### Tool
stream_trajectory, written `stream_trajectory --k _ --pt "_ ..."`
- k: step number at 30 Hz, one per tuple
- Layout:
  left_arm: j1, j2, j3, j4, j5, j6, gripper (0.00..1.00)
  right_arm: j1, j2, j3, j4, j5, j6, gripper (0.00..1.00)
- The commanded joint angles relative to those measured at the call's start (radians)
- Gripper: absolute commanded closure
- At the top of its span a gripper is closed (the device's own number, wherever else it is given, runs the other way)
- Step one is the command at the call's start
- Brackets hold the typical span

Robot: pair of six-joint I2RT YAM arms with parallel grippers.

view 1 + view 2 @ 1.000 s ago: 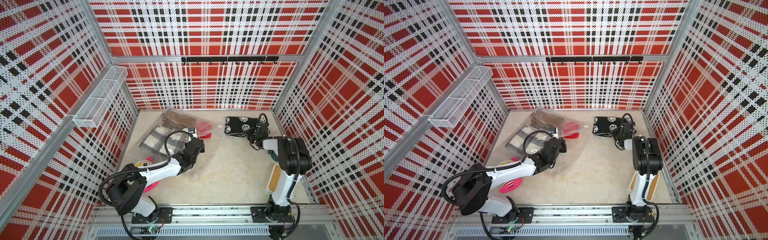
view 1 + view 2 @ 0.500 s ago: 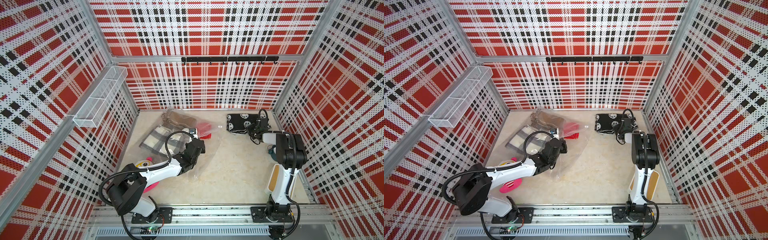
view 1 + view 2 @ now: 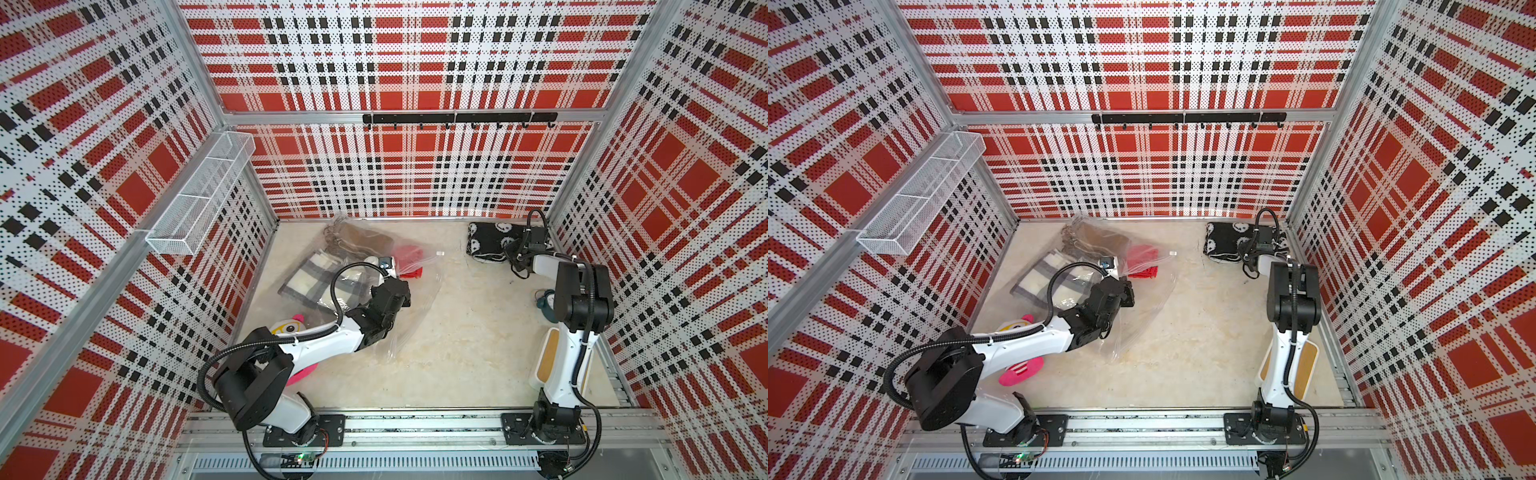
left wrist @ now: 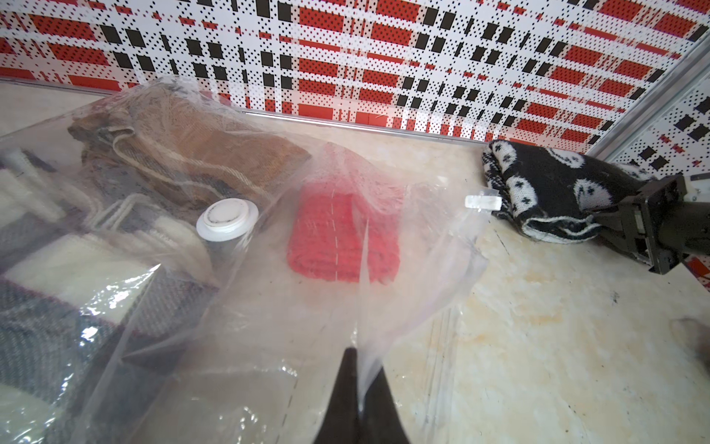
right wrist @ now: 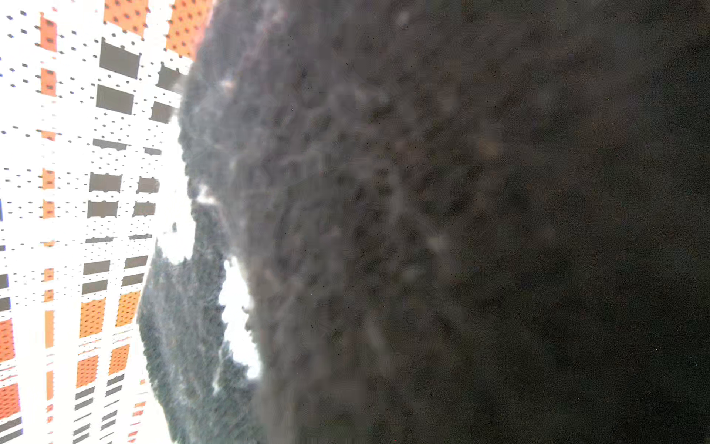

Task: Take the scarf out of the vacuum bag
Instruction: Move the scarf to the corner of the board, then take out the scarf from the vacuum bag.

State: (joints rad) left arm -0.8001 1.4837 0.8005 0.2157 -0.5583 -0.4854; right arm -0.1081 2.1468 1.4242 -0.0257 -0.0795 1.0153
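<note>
Plastic of the vacuum bag [image 4: 269, 315] is sitting pinched in the left gripper [image 4: 358, 371], jaws closed down on the film. Bag's lying across the left half of the floor [image 3: 457, 332], with a plaid scarf [image 4: 77, 292], a brown scarf [image 4: 215, 153] and a red knit [image 4: 342, 238] showing through. Left wrist view is catching the white valve cap [image 4: 226, 221] (marks on it too blurry to read) and a clear slider clip [image 4: 483, 202]; top views are showing those as specks. Over right, the black smiley-face scarf [image 3: 486, 243] is lying outside the bag in the back corner, with the right gripper [image 4: 601, 221] clamping its fold. Right wrist view is filling up with blurry dark knit.
</note>
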Motion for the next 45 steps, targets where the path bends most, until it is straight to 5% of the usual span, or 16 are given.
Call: stream_trajectory --k 1,5,11,12,14,15,28,45 --pt "-0.008 -0.014 0.009 -0.005 -0.017 0.013 1.00 -0.014 0.023 0.015 -0.062 0.043 -0.042 1.00" --pt "-0.009 -0.017 0.009 -0.006 -0.021 0.014 1.00 -0.014 -0.006 -0.018 -0.043 0.063 -0.042 0.80" --pt "-0.010 -0.018 0.010 -0.005 -0.018 0.017 1.00 -0.015 -0.050 -0.068 -0.025 0.079 -0.018 0.62" --pt "-0.010 -0.018 0.009 -0.004 -0.018 0.017 1.00 -0.014 -0.055 -0.075 -0.026 0.080 -0.015 0.54" --pt "-0.010 -0.018 0.010 -0.005 -0.020 0.018 1.00 -0.014 -0.068 -0.097 -0.009 0.078 -0.013 0.13" --pt "-0.010 -0.018 0.008 -0.005 -0.021 0.019 1.00 -0.013 -0.077 -0.110 0.009 0.073 -0.016 0.03" --pt "-0.011 -0.018 0.009 -0.004 -0.023 0.020 1.00 0.016 -0.251 -0.266 0.124 0.060 -0.027 0.00" --pt "-0.010 -0.009 0.014 -0.003 -0.018 0.025 1.00 0.314 -0.581 -0.484 0.136 0.362 -0.302 0.00"
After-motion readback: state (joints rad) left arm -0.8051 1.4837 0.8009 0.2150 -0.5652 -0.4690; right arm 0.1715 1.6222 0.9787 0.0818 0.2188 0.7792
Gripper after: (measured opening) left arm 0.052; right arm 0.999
